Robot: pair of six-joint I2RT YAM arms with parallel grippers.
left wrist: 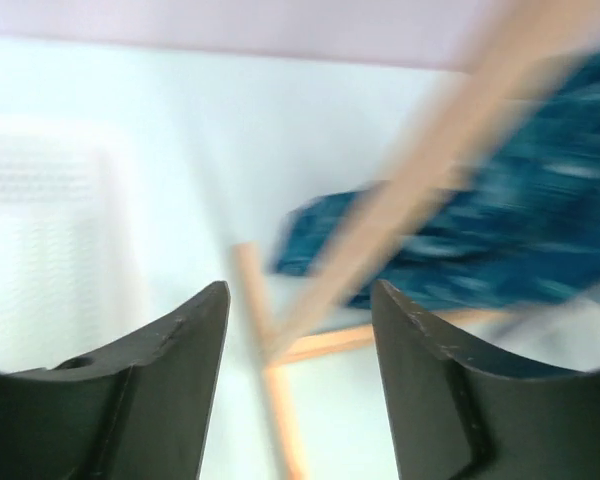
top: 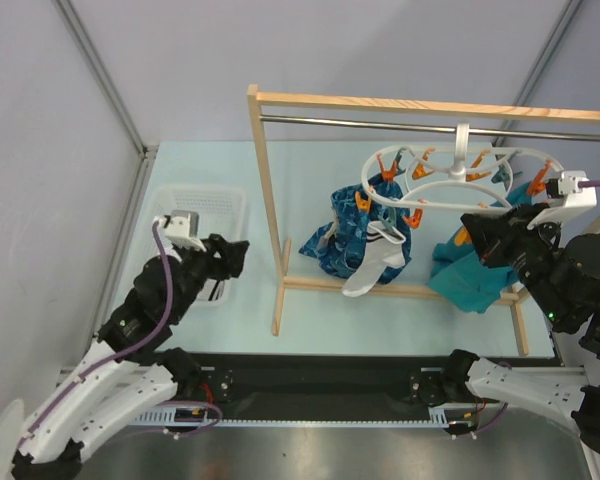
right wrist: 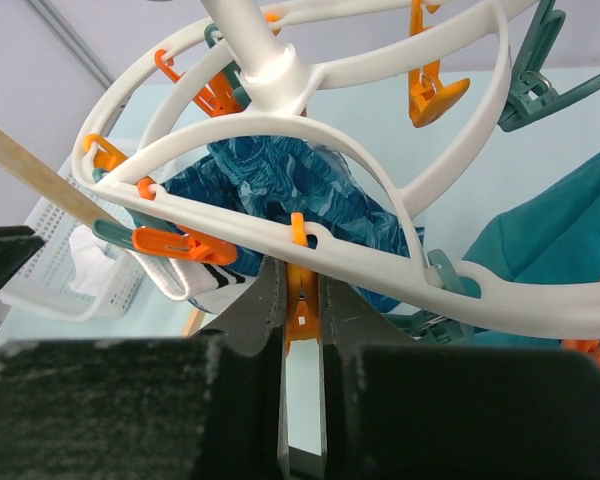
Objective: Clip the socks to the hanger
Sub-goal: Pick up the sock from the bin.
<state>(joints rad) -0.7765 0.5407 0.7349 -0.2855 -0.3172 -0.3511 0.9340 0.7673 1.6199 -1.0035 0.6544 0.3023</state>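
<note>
The hanger (top: 460,182) hangs by its white hook from the metal rail (top: 380,124) of the wooden rack (top: 265,200), over the far right part of the desk (top: 250,320). One sock (top: 373,265), white with black stripes at the cuff, dangles from an orange clip on the side of the ring facing the desk's left edge. It hangs in front of the blue patterned cloth (top: 345,235). A teal garment (top: 470,278) hangs from the ring's near right side, towards the right edge.

The right claw (right wrist: 298,275) is raised just under the near side of the ring. Its fingers (right wrist: 265,300) are almost together, clenched on an orange clip (right wrist: 300,312) that hangs from the ring between them. The right wrist view shows the clipped sock's striped cuff (right wrist: 205,280) just beside that grip.

The left claw (left wrist: 300,290) is released, its fingers (left wrist: 180,350) well apart with nothing between them. It hovers over the left half of the desk beside the white basket (top: 230,205), which sits near the left edge. The left wrist view is blurred. Crumpled white fabric (right wrist: 85,262) lies in the basket; whether it is the second sock cannot be told.
</note>
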